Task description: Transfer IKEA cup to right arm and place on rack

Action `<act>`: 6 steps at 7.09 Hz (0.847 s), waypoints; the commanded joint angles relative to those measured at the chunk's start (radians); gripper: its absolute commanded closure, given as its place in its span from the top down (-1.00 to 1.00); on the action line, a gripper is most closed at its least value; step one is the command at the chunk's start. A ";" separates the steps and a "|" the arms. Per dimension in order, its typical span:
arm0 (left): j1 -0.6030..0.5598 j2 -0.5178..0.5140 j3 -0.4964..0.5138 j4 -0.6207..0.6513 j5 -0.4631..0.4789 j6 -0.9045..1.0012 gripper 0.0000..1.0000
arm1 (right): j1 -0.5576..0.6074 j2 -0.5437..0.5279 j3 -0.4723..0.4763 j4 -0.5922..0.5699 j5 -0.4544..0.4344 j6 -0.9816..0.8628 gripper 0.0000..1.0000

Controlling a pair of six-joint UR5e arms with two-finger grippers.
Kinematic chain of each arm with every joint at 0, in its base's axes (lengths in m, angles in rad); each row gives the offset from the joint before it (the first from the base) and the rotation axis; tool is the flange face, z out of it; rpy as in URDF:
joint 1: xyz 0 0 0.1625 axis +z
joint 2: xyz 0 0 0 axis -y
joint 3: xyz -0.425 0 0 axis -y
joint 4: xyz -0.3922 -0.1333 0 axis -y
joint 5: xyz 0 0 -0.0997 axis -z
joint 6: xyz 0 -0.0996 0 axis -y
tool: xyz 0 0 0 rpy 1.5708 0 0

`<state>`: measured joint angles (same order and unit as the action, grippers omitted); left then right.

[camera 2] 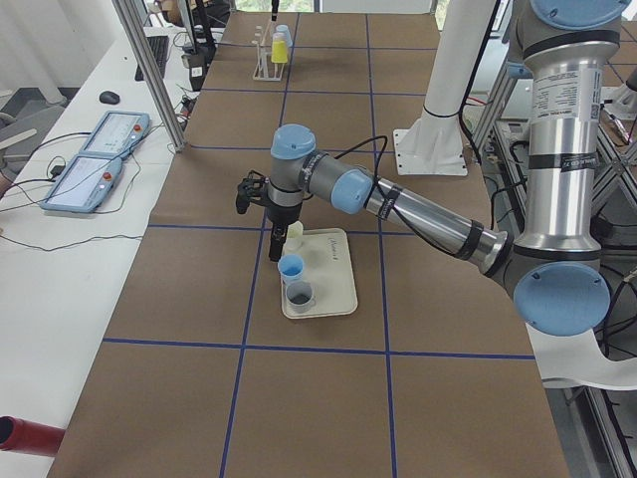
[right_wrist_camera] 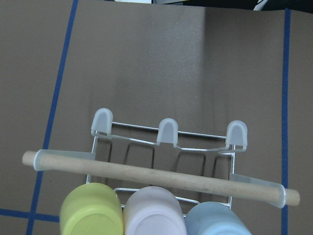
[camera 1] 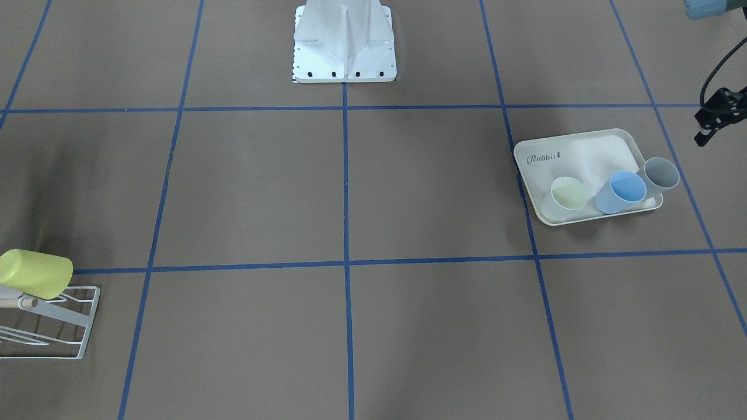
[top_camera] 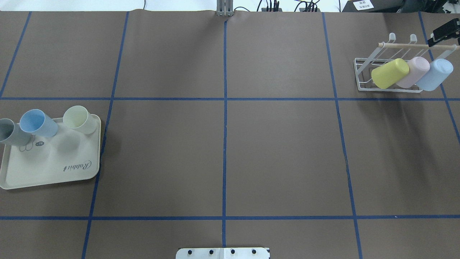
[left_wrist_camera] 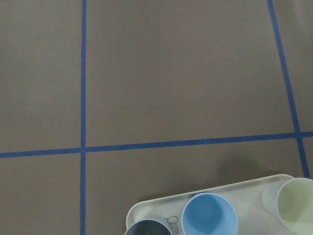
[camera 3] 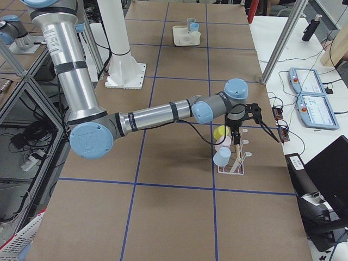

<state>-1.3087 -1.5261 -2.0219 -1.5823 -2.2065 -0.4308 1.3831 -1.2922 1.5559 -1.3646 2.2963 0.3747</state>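
Three IKEA cups stand upright on the cream tray (top_camera: 54, 162): grey (top_camera: 7, 131), blue (top_camera: 36, 123) and pale yellow (top_camera: 79, 118). The white wire rack (top_camera: 363, 72) with its wooden dowel (top_camera: 406, 45) holds three cups lying mouth-down on the prongs: yellow-green (top_camera: 390, 73), pink (top_camera: 413, 72) and light blue (top_camera: 435, 74). My left gripper (camera 2: 275, 249) points down beside the tray's far edge, holding nothing I can see. My right gripper (camera 3: 237, 130) hangs over the back of the rack. Neither wrist view shows fingers, but both grippers are open.
Brown paper with blue tape lines covers the table (top_camera: 222, 151). The robot's white base plate (camera 1: 344, 41) sits at the middle of the near edge. Tablets (camera 3: 315, 103) and cables lie on the side bench past the rack.
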 commanded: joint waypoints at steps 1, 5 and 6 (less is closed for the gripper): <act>0.002 -0.012 0.117 0.001 -0.123 0.006 1.00 | -0.003 0.005 0.000 -0.016 0.012 0.007 1.00; 0.002 0.046 0.107 -0.016 -0.133 0.015 1.00 | -0.010 -0.083 0.079 -0.018 0.017 0.004 1.00; 0.005 0.043 0.167 -0.033 -0.127 0.020 1.00 | -0.010 -0.132 0.131 -0.018 0.017 0.004 1.00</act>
<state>-1.3073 -1.4876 -1.9020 -1.6003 -2.3376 -0.4161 1.3739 -1.3677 1.6303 -1.3823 2.3119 0.3793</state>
